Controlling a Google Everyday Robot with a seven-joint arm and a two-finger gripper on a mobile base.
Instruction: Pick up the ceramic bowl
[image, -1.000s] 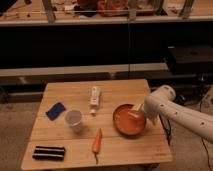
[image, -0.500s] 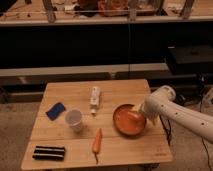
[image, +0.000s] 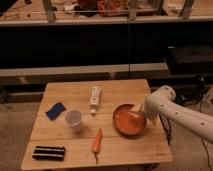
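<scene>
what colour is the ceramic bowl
The ceramic bowl is orange-red with a darker rim, in the camera view; the claw is at its right edge.

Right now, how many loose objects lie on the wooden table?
6: blue sponge left, translucent plastic cup beside it, white bottle centre, orange carrot front, black bar front-left, orange-red ceramic bowl right, the gripper at its right rim.

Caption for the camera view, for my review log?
Robot claw at the rim of the ceramic bowl on a wooden table, carrot nearby.
</scene>
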